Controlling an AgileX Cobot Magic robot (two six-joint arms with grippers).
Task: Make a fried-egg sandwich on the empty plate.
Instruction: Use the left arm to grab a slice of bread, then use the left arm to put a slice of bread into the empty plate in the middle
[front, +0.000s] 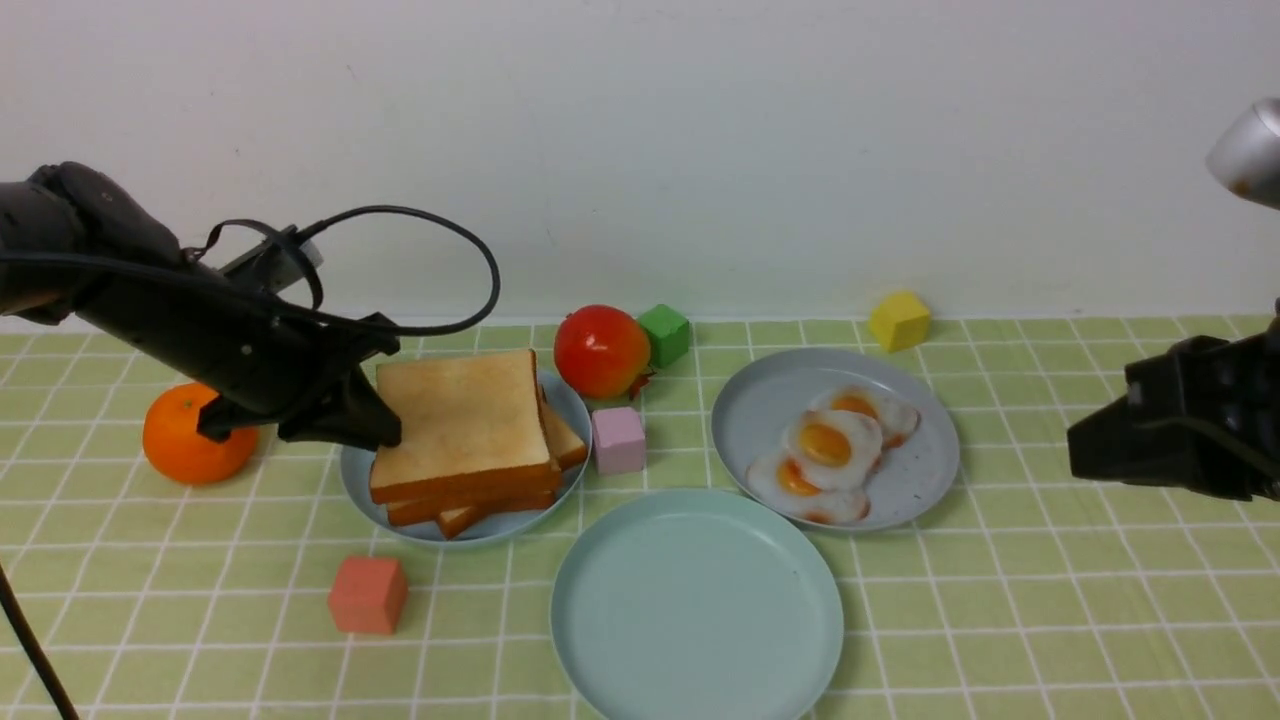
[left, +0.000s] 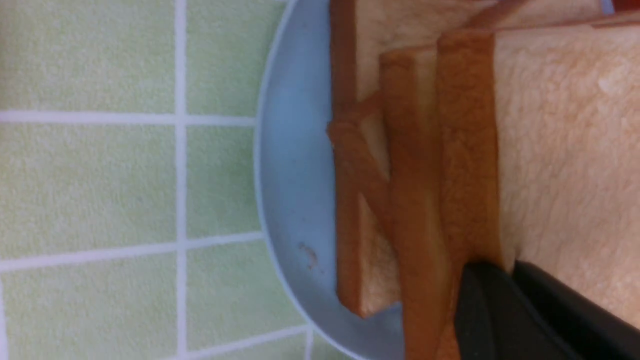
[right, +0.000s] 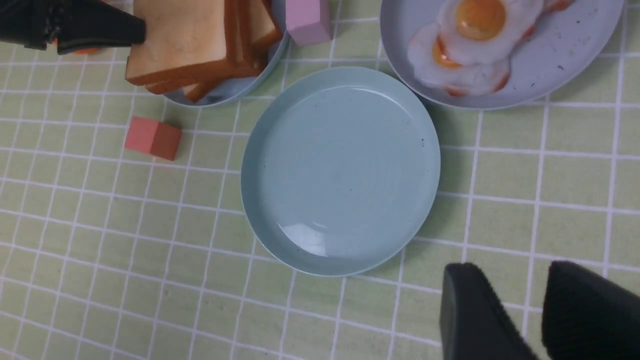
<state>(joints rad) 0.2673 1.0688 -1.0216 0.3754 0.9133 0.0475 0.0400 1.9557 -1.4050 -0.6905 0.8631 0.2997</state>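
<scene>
So basically we're at the very start here. The mint plate (front: 696, 610) sits near the front edge of the checked cloth (front: 1050, 620), between the two grey-blue plates and a bit closer to the camera, and there's nothing on it yet. No toast, no egg, just shine.

The left gripper (front: 378, 428) is closed down narrow on the near-left edge of the top toast slice (front: 460, 420). In the left wrist view its dark fingers (left: 482, 305) sit right at the crust, so I'd call that a pinch on the slice. That slice looks tipped up a little on the gripper's side, but it's over the stack, with the other slices fanned out under it on the toast plate (front: 352, 478). So slice one is grabbed at best, not moved.

The three fried eggs (front: 830, 440) lie overlapping on the egg plate (front: 915, 490), untouched as far as I can see. The right gripper (right: 517, 285) hangs above the cloth just beside the mint plate with its jaws partly apart and nothing between them (looks like it's just waiting its turn).

My read is that everything is left to do: carry this slice to the mint plate, put one egg on it, then cap it with a second slice.
</scene>
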